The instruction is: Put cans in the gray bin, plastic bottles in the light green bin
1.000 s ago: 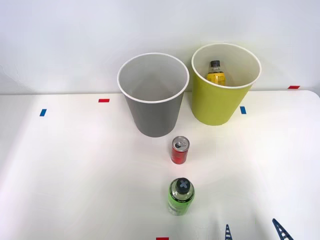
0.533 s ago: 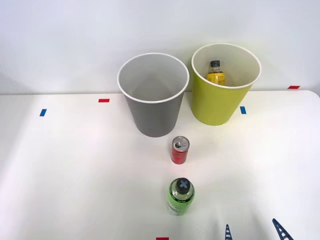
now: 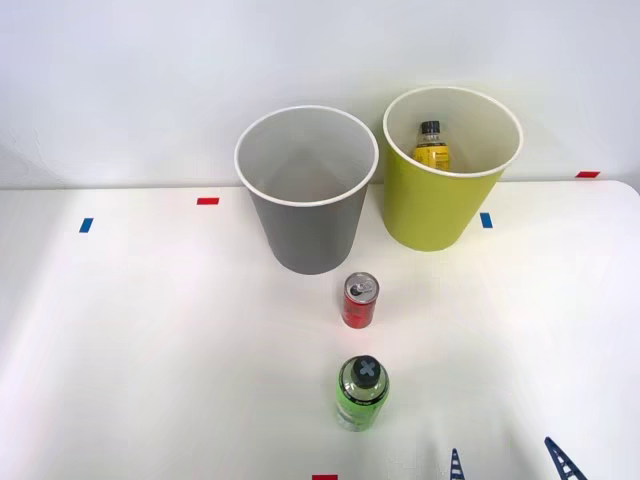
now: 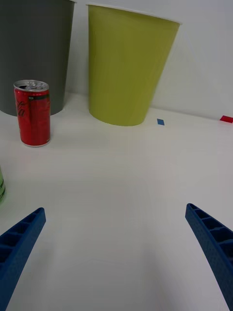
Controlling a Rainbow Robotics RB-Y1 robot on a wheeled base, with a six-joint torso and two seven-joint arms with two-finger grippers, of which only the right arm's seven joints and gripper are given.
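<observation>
A small red drink can (image 3: 360, 300) with a silver top stands upright just near of the tall gray plastic bin (image 3: 306, 190). A bright green plastic bottle (image 3: 361, 393) with a dark cap stands nearer still. A yellow-labelled, black-capped bottle (image 3: 432, 146) sits inside the yellow-green bin (image 3: 440, 205), right of the gray one.

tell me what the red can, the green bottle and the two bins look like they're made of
Red can: likely metal, judging by its silver top with a pull tab and glossy printed wall.
Green bottle: apparently clear-tinted plastic, shiny, with a dark cap.
Gray bin and light green bin: probably moulded plastic; smooth, evenly coloured tapered walls with white rims and a dull sheen.
</observation>
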